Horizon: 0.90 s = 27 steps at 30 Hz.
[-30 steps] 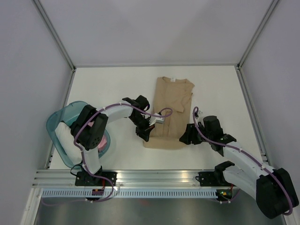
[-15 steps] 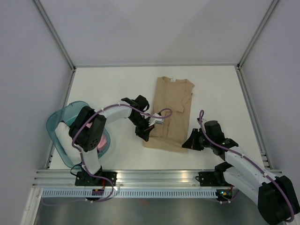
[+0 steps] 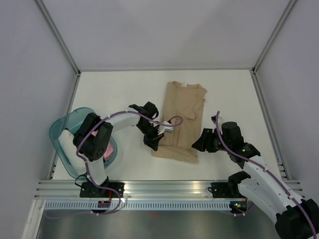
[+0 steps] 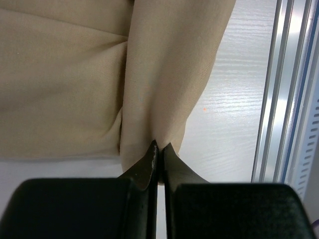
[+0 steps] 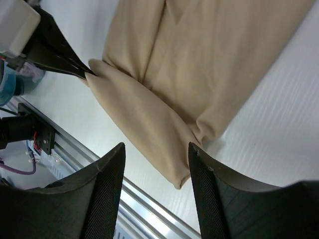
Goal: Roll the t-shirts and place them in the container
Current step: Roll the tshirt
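Observation:
A tan t-shirt (image 3: 182, 113) lies folded lengthwise on the white table, neck at the far end. Its near end is doubled over into a thick fold (image 5: 144, 122). My left gripper (image 3: 152, 143) is shut on the near-left corner of that fold (image 4: 164, 89), its fingertips (image 5: 85, 72) pinching the cloth. My right gripper (image 3: 196, 145) hovers open at the near-right corner, its two fingers standing on either side of the fold's end (image 5: 182, 181) without touching it. A pink rolled t-shirt (image 3: 108, 149) sits in the basket, mostly hidden by the left arm.
A translucent teal basket (image 3: 61, 135) stands at the left, behind the left arm. An aluminium rail (image 3: 164, 188) runs along the near table edge, close to the shirt's fold (image 4: 289, 99). Grey walls enclose the far and side edges.
The right gripper rose a little and stayed beside the shirt's near-right corner. The left gripper kept its pinch on the near-left corner and barely moved.

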Tool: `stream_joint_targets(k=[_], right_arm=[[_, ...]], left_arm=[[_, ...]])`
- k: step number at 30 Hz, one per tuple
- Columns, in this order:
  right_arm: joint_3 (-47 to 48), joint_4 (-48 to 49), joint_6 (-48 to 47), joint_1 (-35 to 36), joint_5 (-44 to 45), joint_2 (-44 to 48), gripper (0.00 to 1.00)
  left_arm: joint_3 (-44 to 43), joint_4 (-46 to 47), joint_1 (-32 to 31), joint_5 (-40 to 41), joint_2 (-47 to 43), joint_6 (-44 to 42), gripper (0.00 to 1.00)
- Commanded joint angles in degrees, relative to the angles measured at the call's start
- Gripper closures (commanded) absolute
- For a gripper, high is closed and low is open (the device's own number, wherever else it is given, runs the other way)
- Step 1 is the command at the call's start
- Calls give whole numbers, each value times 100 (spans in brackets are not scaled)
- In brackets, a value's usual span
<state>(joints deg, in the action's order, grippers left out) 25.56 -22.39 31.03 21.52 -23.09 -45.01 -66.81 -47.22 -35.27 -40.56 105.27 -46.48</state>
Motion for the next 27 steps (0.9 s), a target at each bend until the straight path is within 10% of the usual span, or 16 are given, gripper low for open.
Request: stream_joint_targets(k=[1, 11, 22, 27], right_arm=[[108, 165, -509, 10, -125, 116, 40], [-51, 367, -571, 1626, 1270, -411, 31], [-192, 481, -510, 1706, 1228, -1026, 31], [-350, 648, -405, 1751, 1062, -1132, 48]], left_arm=[[19, 11, -7, -31, -209, -283, 95], [-8, -103, -7, 56, -200, -414, 95], [-43, -217, -7, -5, -192, -467, 95], [-52, -287, 2, -14, -139, -503, 95]])
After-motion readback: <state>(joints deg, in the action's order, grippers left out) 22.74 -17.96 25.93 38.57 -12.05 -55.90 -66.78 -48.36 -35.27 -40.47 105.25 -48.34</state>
